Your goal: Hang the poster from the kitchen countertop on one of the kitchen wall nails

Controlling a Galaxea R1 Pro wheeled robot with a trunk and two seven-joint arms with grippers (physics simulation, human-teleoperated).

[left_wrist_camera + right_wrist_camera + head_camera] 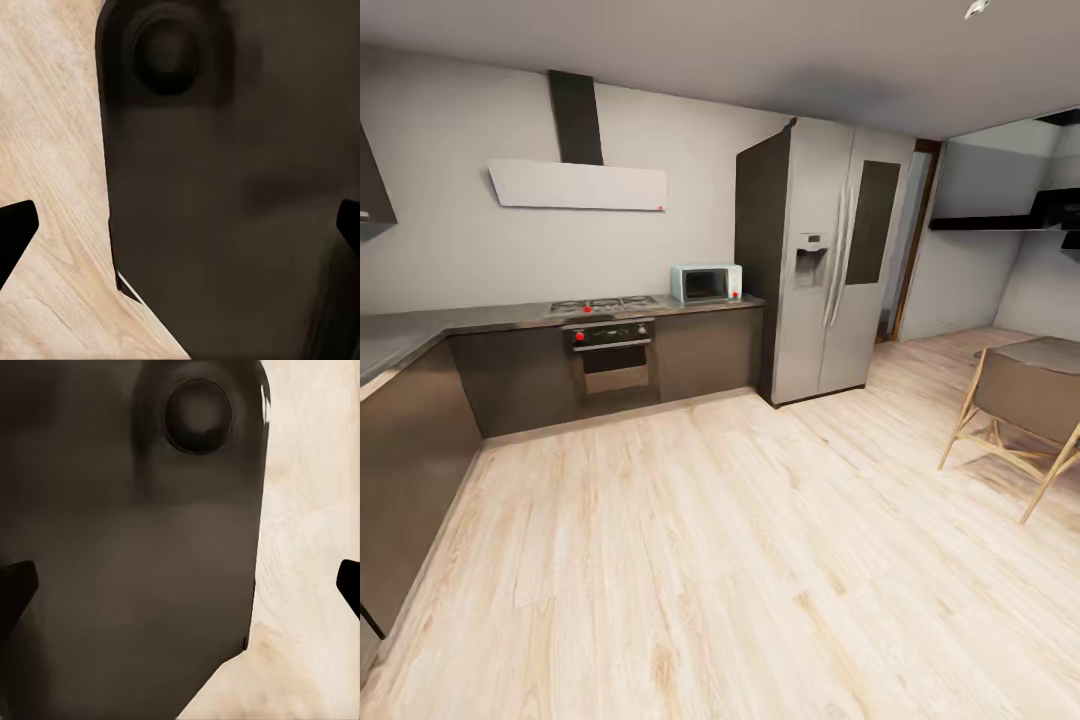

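The poster is out of view. The grey kitchen countertop (480, 320) runs along the back wall and turns down the left side over dark cabinets. In the left wrist view my left gripper (182, 229) is open, its dark fingertips (15, 232) far apart with nothing between them, over a dark rounded part of the robot's body (225, 187) and the wood floor. In the right wrist view my right gripper (182, 585) is open too, empty, above the same kind of dark body (135, 547).
A gas hob (603, 303) and oven (610, 350) sit in the back counter, with a microwave (706, 283) beside a tall grey fridge (820, 260). A wooden chair and table (1025, 400) stand at the right. Pale wood floor (710, 540) spreads between.
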